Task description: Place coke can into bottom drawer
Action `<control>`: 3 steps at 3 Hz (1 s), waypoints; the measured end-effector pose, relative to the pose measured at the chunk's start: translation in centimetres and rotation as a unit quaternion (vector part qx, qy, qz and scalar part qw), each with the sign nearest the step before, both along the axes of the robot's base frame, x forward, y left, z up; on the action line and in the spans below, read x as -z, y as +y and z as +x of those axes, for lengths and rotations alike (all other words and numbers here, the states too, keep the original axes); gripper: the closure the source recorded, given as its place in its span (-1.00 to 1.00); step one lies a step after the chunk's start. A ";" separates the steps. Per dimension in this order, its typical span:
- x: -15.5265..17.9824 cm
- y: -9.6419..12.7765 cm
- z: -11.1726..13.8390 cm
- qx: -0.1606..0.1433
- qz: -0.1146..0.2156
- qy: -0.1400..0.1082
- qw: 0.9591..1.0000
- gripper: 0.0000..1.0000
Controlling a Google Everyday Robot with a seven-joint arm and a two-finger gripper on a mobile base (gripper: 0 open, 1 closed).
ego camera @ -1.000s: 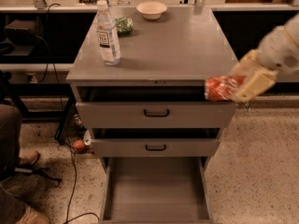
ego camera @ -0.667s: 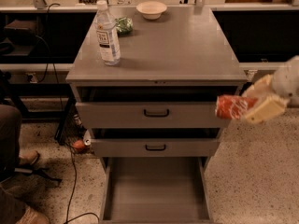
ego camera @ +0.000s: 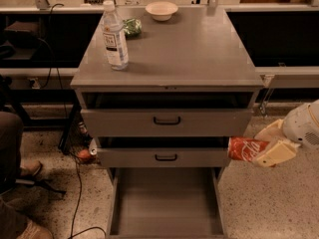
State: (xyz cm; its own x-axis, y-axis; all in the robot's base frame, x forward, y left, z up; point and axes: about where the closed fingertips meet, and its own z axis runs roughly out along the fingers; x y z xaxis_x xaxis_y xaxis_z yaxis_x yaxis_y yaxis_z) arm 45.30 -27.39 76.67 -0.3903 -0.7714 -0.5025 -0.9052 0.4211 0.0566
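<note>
The red coke can point(ego camera: 245, 149) lies sideways in my gripper point(ego camera: 266, 146), which is shut on it at the right edge of the cabinet, level with the middle drawer front. The white arm reaches in from the right. The bottom drawer point(ego camera: 166, 201) is pulled open below and to the left of the can, its flat gray floor showing, with nothing seen in it.
A clear water bottle point(ego camera: 114, 36), a white bowl point(ego camera: 161, 10) and a green item point(ego camera: 132, 27) stand on the cabinet top. The two upper drawers point(ego camera: 167, 121) with black handles are slightly ajar. A person's legs point(ego camera: 12, 173) and cables are at the left.
My gripper has carried the coke can downward, from beside the top drawer to beside the middle drawer, closer to the open bottom drawer.
</note>
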 end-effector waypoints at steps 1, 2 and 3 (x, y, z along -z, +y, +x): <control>0.0 0.0 0.0 0.000 0.000 0.000 1.000 1.00; 3.3 0.7 -0.9 0.009 0.023 0.029 0.999 1.00; 8.6 2.6 -2.7 0.015 0.053 0.065 0.996 1.00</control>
State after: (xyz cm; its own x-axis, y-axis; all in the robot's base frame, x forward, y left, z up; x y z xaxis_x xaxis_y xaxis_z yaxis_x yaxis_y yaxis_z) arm 42.63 -24.74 68.03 -0.4799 -0.7030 -0.5249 -0.8742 0.4341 0.2178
